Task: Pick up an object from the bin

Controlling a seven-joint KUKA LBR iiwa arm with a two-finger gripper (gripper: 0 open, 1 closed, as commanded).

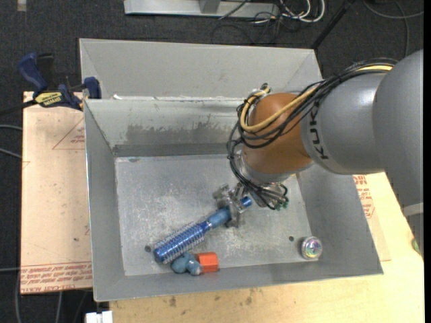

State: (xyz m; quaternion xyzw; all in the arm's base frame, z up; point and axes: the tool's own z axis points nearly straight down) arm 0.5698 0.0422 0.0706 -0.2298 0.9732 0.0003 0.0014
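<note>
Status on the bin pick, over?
Arm's gripper low mid-bin, at the handle end of the blue brush; hold unconfirmed. Orange block by the brush head, shiny round thing lower right of view, both apart from the gripper.

The single camera looks down on the grey metal bin from above and a little from its near side, so the far wall faces the lens. It stands near: the bin takes most of the view, with dark floor behind. The arm enters from the right.

Arm w/ black "KUK" lettering, rest hidden.
</note>
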